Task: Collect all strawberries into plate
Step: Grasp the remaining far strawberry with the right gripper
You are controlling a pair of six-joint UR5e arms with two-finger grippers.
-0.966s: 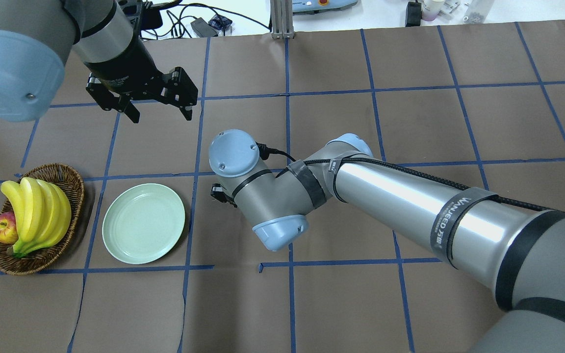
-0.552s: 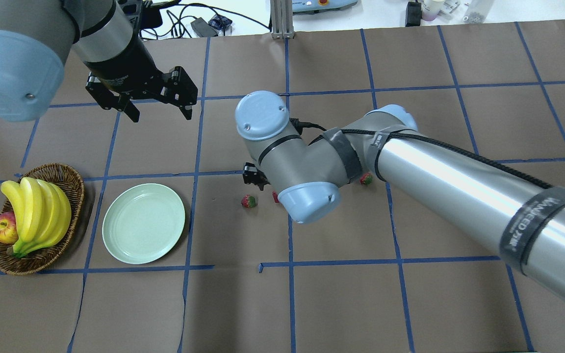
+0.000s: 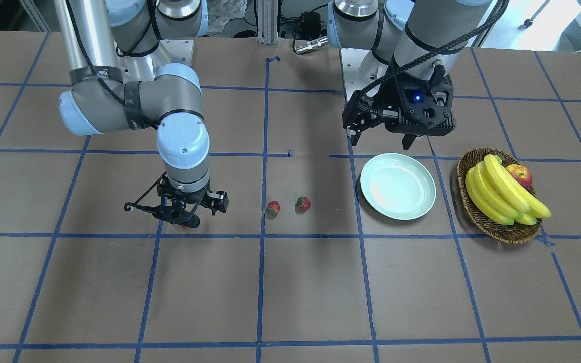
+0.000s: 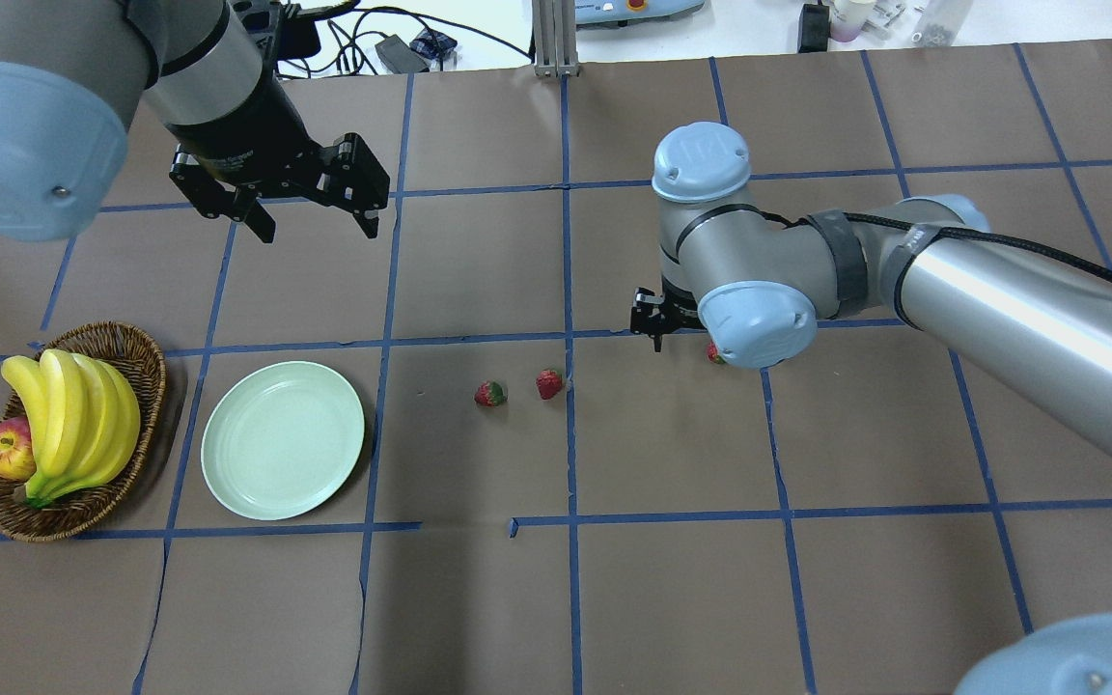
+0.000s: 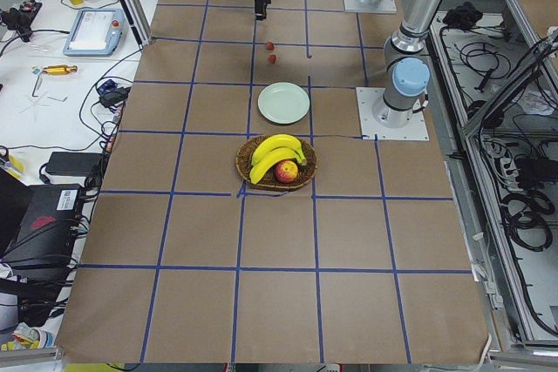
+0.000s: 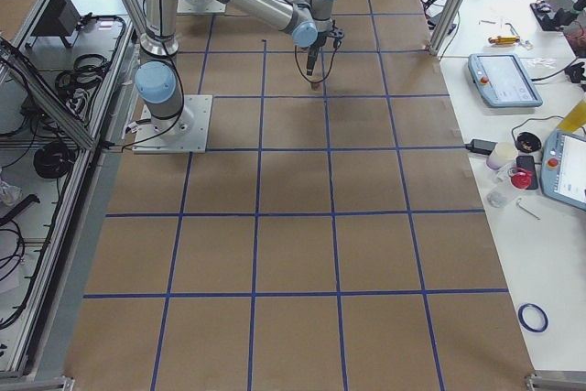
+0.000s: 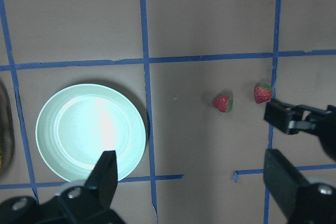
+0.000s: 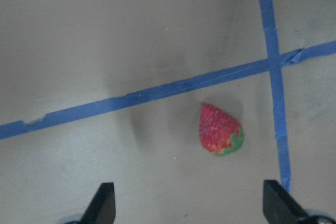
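Note:
Two strawberries [image 4: 490, 393] [image 4: 548, 383] lie side by side on the brown table, right of the pale green plate [image 4: 283, 439], which holds nothing. A third strawberry [image 8: 220, 129] lies farther right by a blue tape crossing. It is mostly hidden under my right wrist in the overhead view [image 4: 713, 353]. My right gripper [image 8: 189, 205] hangs open just above this berry, not touching it; it also shows in the front view [image 3: 183, 222]. My left gripper [image 4: 318, 230] is open and holds nothing, raised beyond the plate; its wrist view shows the plate [image 7: 90, 132] and two berries [image 7: 223, 103].
A brown wicker basket [image 4: 146, 352] with bananas [image 4: 73, 415] and a red-yellow apple [image 4: 8, 450] stands just left of the plate. Blue tape lines divide the brown table into squares. Cables and devices lie beyond the far edge.
My right arm has swung right, from beside the plate to over the third strawberry, uncovering the two berries in the middle. The left arm has not moved.

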